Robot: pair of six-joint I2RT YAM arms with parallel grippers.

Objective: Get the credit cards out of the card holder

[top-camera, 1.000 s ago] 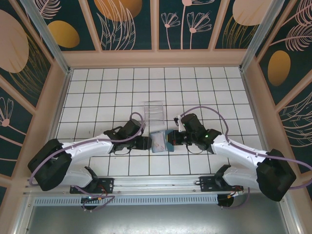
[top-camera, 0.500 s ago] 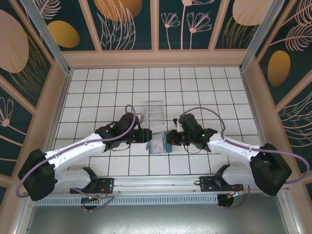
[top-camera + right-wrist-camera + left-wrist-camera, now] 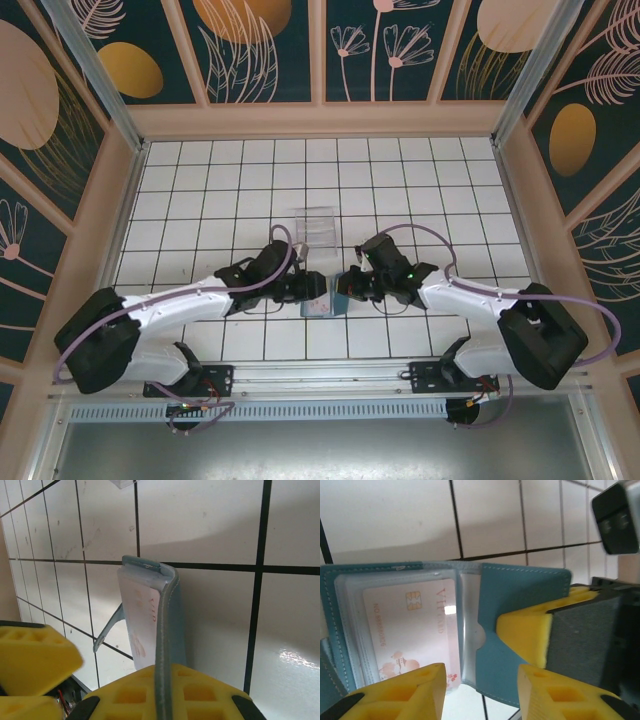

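Note:
The blue-grey card holder (image 3: 323,297) lies open between both grippers at the near middle of the table. In the left wrist view its panels (image 3: 520,595) are spread, and a pale pinkish-white card (image 3: 410,630) sits in a clear slot. The dark card is hidden. My left gripper (image 3: 481,690) is open, its yellow fingers (image 3: 415,690) straddling the holder's near edge. My right gripper (image 3: 165,690) is shut on the holder's right panel, whose edge (image 3: 165,630) runs between its pads. The right gripper's pad (image 3: 522,635) presses on that panel.
A clear ridged plastic tray (image 3: 315,230) stands just beyond the card holder, its corner (image 3: 122,484) at the top of the right wrist view. White tiled floor spreads all around, walled on three sides. The arm bases sit at the near edge.
The left gripper has drawn in toward the card holder from the left. The left gripper's fingers now reach its edge, and the holder has shifted slightly toward the near side.

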